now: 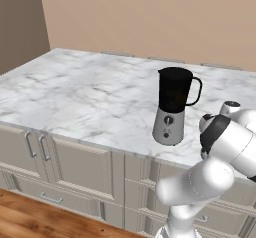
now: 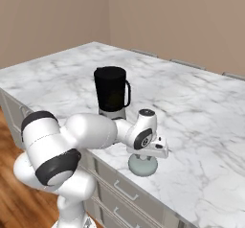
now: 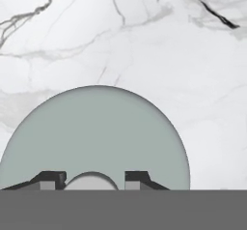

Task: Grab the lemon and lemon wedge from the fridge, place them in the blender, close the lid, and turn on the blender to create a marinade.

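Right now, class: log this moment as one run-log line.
stage: lid pickup | gripper: low over lid, fingertips astride its knob | lid: on counter | blender: uncovered

Two cameras sit behind the arm, one to its left, one to its right, both looking forward and down over the marble bench [image 1: 90, 97]; they share the blender [image 1: 172, 107] near the front edge. The third camera looks straight down at the lid [image 3: 96, 137] from very close
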Motion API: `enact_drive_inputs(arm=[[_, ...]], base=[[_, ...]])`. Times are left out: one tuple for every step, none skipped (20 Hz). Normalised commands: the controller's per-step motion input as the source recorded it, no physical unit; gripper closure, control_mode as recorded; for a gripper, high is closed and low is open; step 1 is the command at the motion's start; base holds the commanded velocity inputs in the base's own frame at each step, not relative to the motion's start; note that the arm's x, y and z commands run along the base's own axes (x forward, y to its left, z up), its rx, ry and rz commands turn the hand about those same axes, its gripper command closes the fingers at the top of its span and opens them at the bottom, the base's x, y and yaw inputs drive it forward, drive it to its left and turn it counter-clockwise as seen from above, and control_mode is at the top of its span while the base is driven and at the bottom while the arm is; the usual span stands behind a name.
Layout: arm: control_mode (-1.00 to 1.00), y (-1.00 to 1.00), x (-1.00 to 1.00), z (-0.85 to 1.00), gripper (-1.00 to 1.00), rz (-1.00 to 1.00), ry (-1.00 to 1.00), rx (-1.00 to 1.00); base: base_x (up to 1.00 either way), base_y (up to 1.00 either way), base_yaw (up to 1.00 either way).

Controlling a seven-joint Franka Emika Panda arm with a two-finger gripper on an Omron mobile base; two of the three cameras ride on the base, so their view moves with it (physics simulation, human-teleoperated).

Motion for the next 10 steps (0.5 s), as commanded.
enact_drive_inputs(arm=[[-1.0, 0.0, -0.25, -0.31, 1.0, -0.02, -0.03, 0.0], [-1.0, 0.0, -0.29, -0.29, 1.0, -0.01, -0.06, 0.0], [-1.0, 0.0, -0.39, -0.09, 1.0, 0.0, -0.09, 0.0], [-1.0, 0.0, -0.34, 0.0, 1.0, 0.0, -0.04, 0.0], [-1.0, 0.0, -0.31, 0.18, 1.0, 0.0, 0.0, 0.0], [-1.0, 0.0, -0.26, 0.31, 1.0, 0.0, 0.0, 0.0], [-1.0, 0.0, -0.19, 0.49, 1.0, 0.0, 0.07, 0.0], [-1.0, 0.0, -0.19, 0.58, 1.0, 0.0, 0.1, 0.0], [-1.0, 0.0, -0.14, 0.66, 1.0, 0.0, 0.11, 0.0], [-1.0, 0.0, -0.11, 0.71, 1.0, 0.0, 0.09, 0.0]], base=[[0.0, 0.0, 0.0], [0.0, 0.0, 0.0], [0.0, 0.0, 0.0], [0.0, 0.0, 0.0], [0.0, 0.0, 0.0], [0.0, 0.0, 0.0], [0.0, 0.0, 0.0], [0.0, 0.0, 0.0], [0.0, 0.0, 0.0], [0.0, 0.0, 0.0]])
